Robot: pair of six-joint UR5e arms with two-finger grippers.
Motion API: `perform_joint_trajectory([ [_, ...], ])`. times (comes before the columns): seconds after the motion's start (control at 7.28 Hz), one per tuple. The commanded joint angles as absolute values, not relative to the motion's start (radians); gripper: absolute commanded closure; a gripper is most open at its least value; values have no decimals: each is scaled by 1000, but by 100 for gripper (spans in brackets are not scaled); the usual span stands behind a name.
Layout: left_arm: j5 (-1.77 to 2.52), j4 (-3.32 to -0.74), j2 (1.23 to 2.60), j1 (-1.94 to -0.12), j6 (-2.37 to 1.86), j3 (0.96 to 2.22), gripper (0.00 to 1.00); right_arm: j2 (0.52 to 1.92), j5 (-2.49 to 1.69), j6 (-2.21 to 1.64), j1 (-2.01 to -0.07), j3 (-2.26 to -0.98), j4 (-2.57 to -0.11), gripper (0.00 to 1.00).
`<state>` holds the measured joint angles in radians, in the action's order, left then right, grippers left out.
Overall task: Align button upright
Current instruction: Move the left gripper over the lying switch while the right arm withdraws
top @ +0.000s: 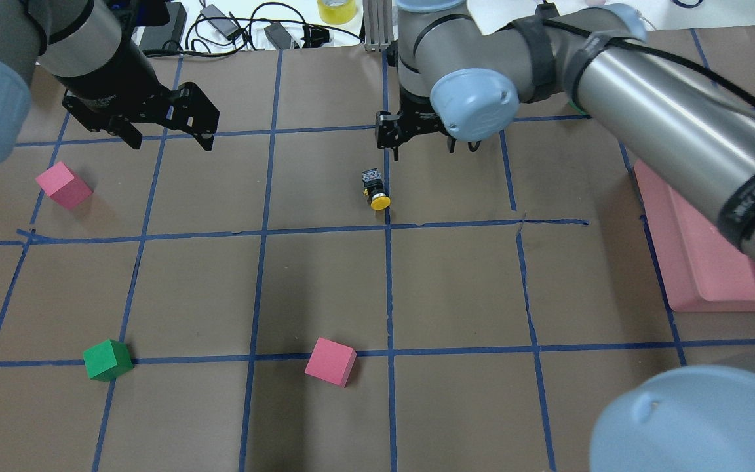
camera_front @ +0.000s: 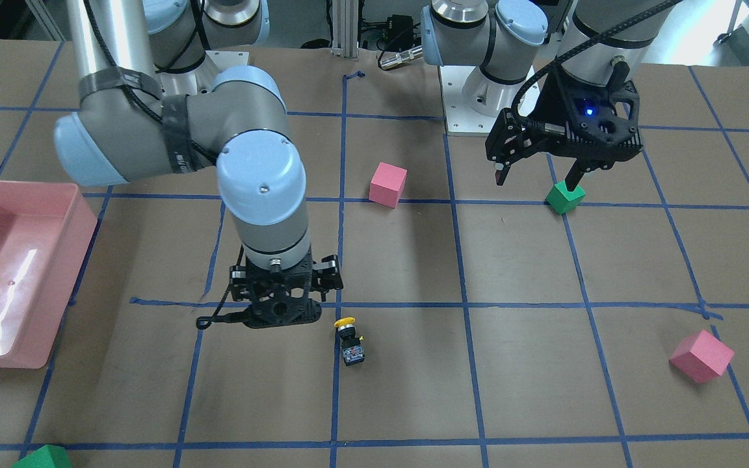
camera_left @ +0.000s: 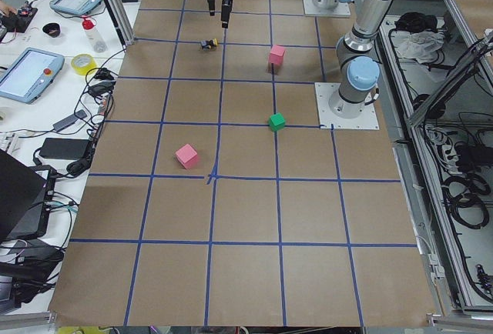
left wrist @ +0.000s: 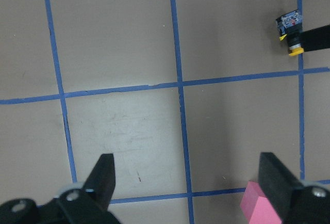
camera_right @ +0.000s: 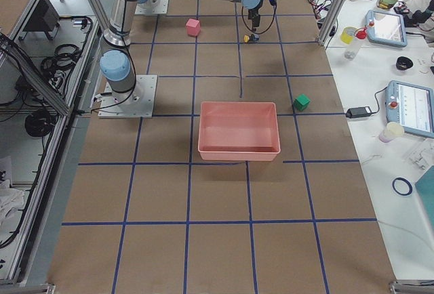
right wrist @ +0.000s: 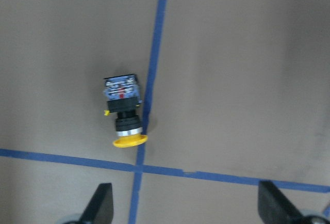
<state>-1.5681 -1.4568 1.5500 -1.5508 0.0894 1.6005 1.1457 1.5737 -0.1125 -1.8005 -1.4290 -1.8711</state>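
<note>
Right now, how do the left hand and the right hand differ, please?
The right hand hangs low beside the button; the left hand hangs higher, well away. The right wrist view shows the button large; the left shows it small, cornered. Both hands are open and empty.

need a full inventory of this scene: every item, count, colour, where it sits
button: 1, yellow cap and black body, lying on its side by a blue tape line, mid-table
pink cubes: 2, pink, one mid-table near the robot base, one far out on the robot's left
green cubes: 2, green, one near the robot base on the robot's left, one at the far edge on the robot's right
bin: 1, pink, on the robot's right side, nothing seen inside
table: 1, brown with a blue tape grid
tablets: 2, blue-framed, on the side bench
left gripper: 1, black, fingers open, hovering
right gripper: 1, black, fingers open, hovering beside the button
</note>
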Motion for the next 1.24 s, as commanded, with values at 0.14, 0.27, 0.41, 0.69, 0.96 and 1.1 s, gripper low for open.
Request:
perform_joint_trajectory([
  [0.14, -1571, -1454, 1526, -1589, -168, 1638, 0, 1348, 1586, 30, -1641, -1489, -1729, 0],
  [0.27, -1600, -1395, 1532, -1647, -223, 1646, 0, 1380, 1627, 114, -1638, -1489, -1709, 0],
  [0.41, -1677, -1315, 1546, -1719, -338, 1679, 0, 1409, 1631, 133, -1640, -1491, -1706, 0],
  [0.69, -1771, -1037, 1597, -1827, -495, 1811, 0, 1411, 1632, 126, -1638, -1494, -1707, 0],
  [0.96, -1845, -841, 1646, -1900, -566, 1899, 0, 1408, 1644, 135, -1632, -1496, -1707, 0],
  [1.1, -1868, -727, 1678, -1934, -575, 1931, 0, 1422, 1641, 135, -1623, -1494, -1697, 0],
])
